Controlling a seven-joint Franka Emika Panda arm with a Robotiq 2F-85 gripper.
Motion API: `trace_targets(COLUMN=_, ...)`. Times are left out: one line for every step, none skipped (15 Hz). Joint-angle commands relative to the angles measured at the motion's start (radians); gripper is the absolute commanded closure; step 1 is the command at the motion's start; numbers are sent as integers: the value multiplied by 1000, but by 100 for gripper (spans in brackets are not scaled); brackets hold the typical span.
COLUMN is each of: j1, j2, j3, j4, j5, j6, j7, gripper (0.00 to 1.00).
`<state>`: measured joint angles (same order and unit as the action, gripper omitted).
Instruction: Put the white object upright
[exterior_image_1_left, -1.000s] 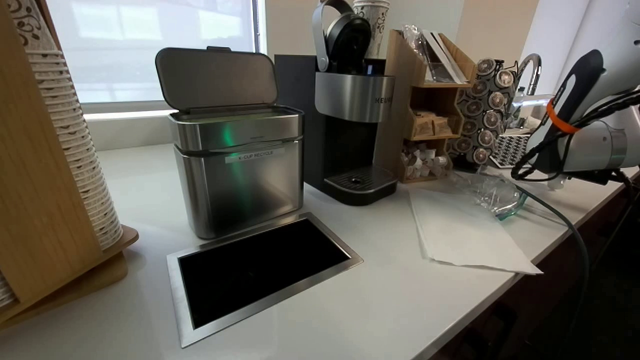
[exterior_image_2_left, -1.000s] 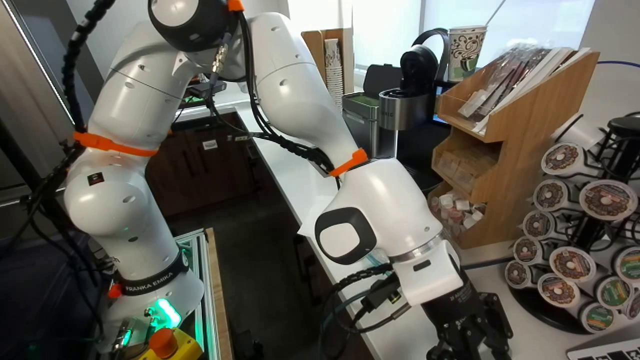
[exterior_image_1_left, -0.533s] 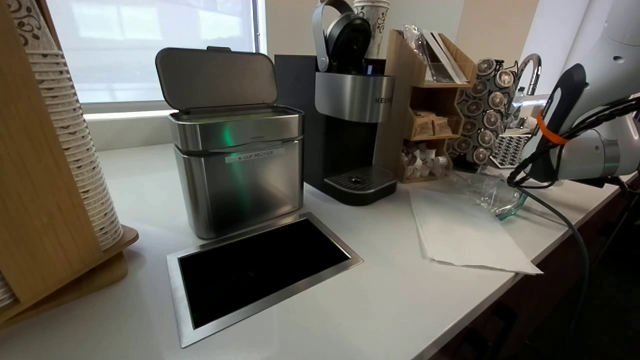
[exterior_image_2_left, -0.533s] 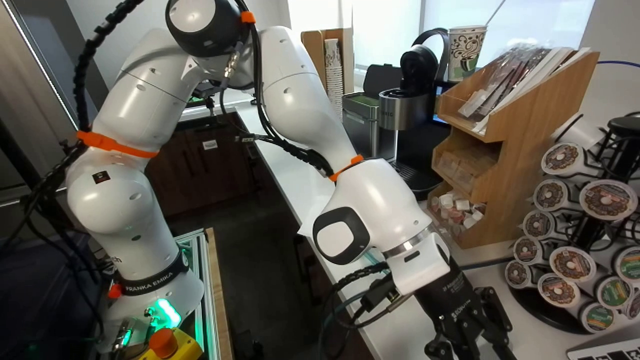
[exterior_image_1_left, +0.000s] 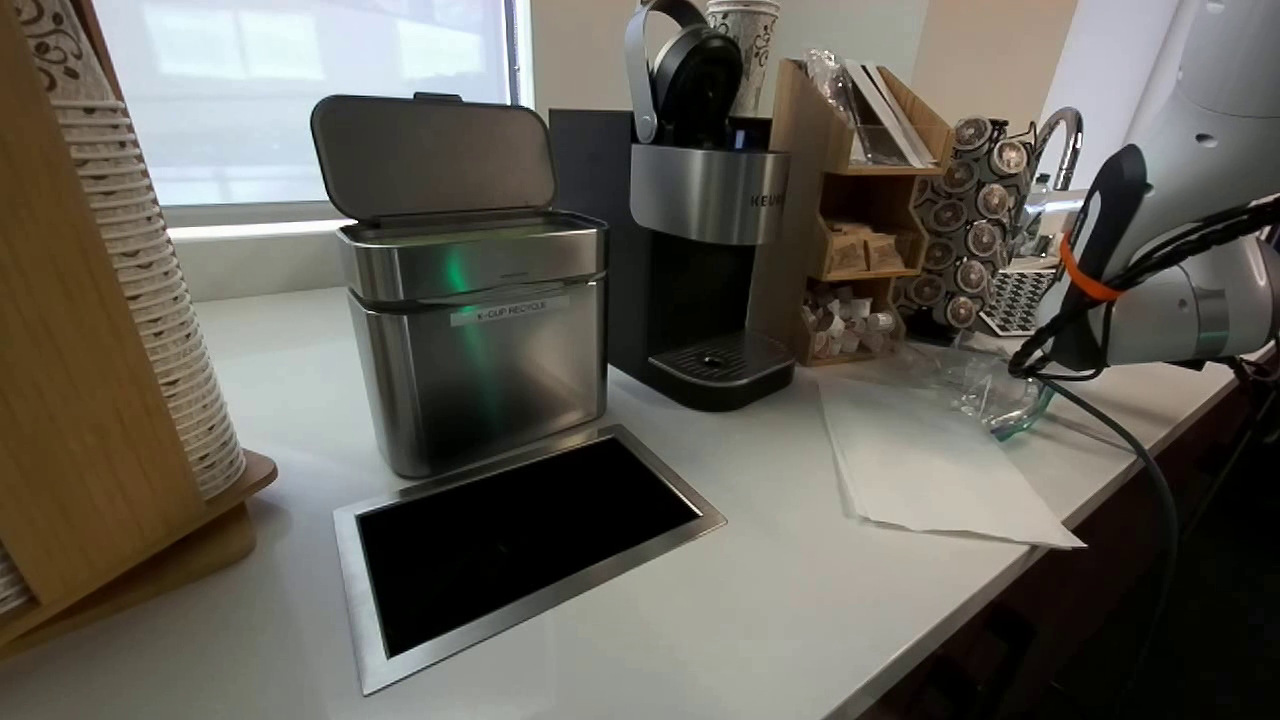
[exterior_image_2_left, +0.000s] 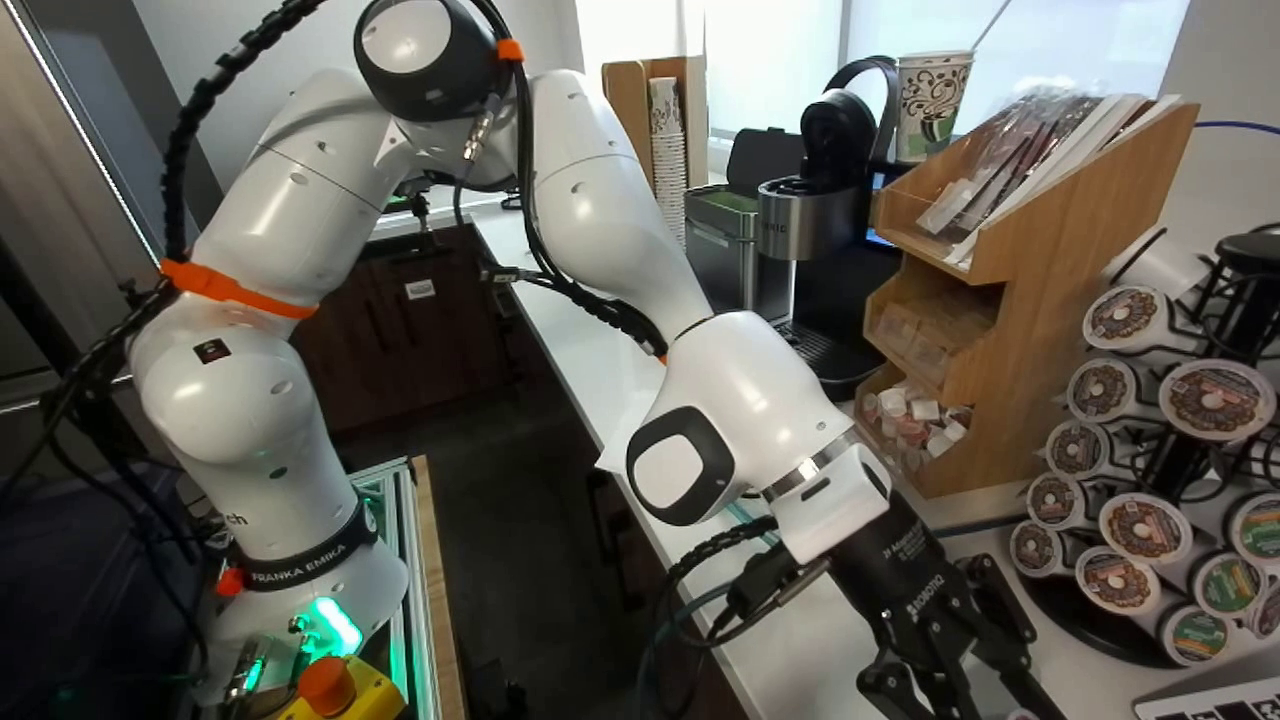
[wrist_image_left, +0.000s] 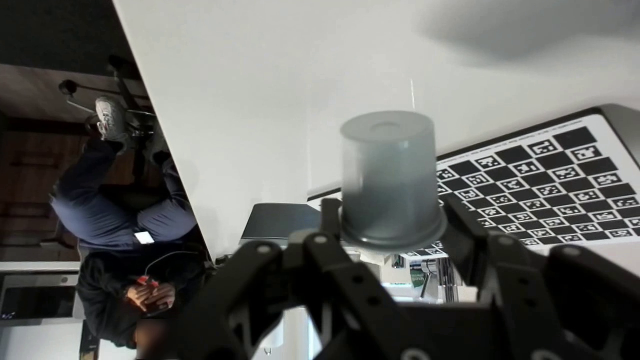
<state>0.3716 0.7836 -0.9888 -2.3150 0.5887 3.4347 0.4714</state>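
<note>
The white object (wrist_image_left: 389, 175), a small cup-shaped pod, sits between the fingers of my gripper (wrist_image_left: 395, 220) in the wrist view. Both fingers press on it near its wide rim, one from each side. Its rim faces the gripper's palm and its narrow flat end points away, over the white counter (wrist_image_left: 250, 100). The gap between pod and counter cannot be told. In an exterior view the gripper (exterior_image_2_left: 985, 685) slants downward at the bottom edge, where its fingertips and most of the pod are cut off. The arm's wrist (exterior_image_1_left: 1150, 310) shows in an exterior view without the gripper.
A pod carousel (exterior_image_2_left: 1120, 545) stands close beside the gripper, with a wooden organiser (exterior_image_2_left: 1060, 340) behind. A checkered board (wrist_image_left: 530, 185) lies under the pod's far side. The coffee maker (exterior_image_1_left: 710, 200), steel bin (exterior_image_1_left: 490, 370) and paper sheet (exterior_image_1_left: 930, 460) are farther along. A seated person (wrist_image_left: 115, 215) is near the counter.
The upper arm has lowered and shifted right in an exterior view, and the gripper has tilted, its fingertips moving right. The fingers have stayed closed on the pod.
</note>
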Motion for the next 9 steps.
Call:
trace_targets(j1=35, j2=46, j3=-21, j4=-10, j5=41, j6=25, j7=19, gripper=71)
trace_targets(j1=37, j2=55, j3=-21, j4=-7, j5=46, j6=25, j7=20, gripper=71)
trace_targets(j1=37, j2=61, j3=-19, j4=-6, j5=48, j6=25, j7=20, gripper=71)
trace_targets(j1=37, j2=69, j3=-17, j4=-5, j5=51, j6=23, j7=20, gripper=71)
trace_targets(j1=38, j2=75, j3=-17, j4=-4, j5=53, j6=23, j7=21, gripper=71)
trace_targets(j1=38, j2=80, j3=-17, j4=-3, j5=56, j6=20, j7=21, gripper=71)
trace_targets(j1=39, j2=85, j3=-16, j4=-1, j5=57, j6=18, j7=21, gripper=71)
trace_targets(j1=40, j2=90, j3=-16, j4=-1, j5=59, j6=16, j7=21, gripper=71)
trace_targets(j1=41, j2=94, j3=-16, j4=-2, j5=61, j6=16, j7=20, gripper=71)
